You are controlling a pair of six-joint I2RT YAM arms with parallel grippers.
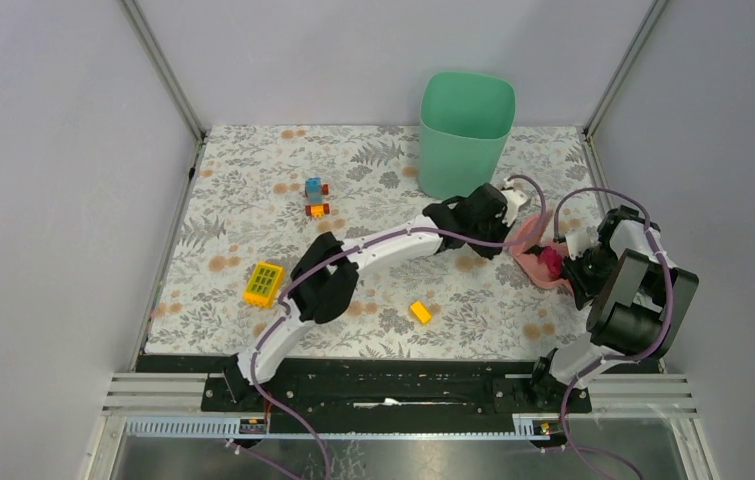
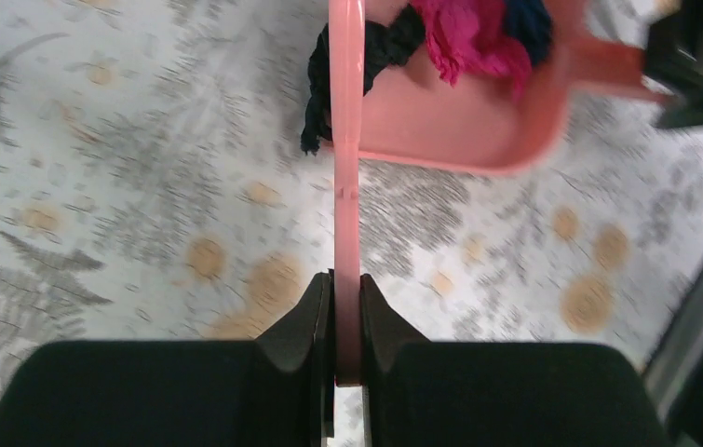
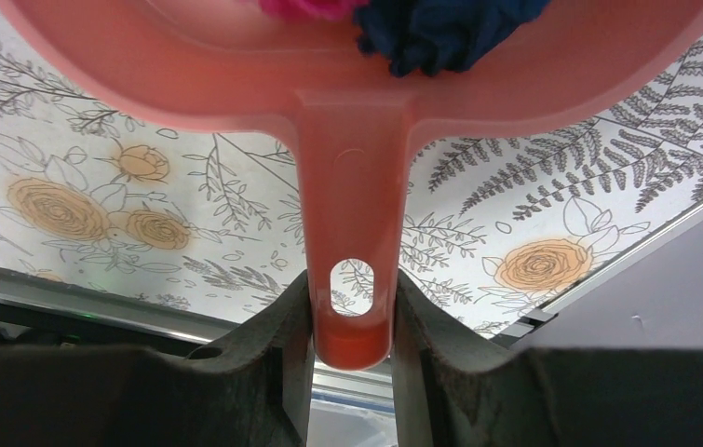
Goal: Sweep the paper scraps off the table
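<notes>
My right gripper is shut on the handle of a pink dustpan, held at the right side of the flowered table. Crumpled magenta and dark blue paper scraps lie in the pan. My left gripper is shut on the thin pink handle of a brush; a crumpled black scrap sits at the pan's mouth. No white scraps show on the table.
A green bin stands at the back, just behind my left gripper. A yellow grid brick, a small yellow brick and a blue-orange toy lie on the table. Black rail along the near edge.
</notes>
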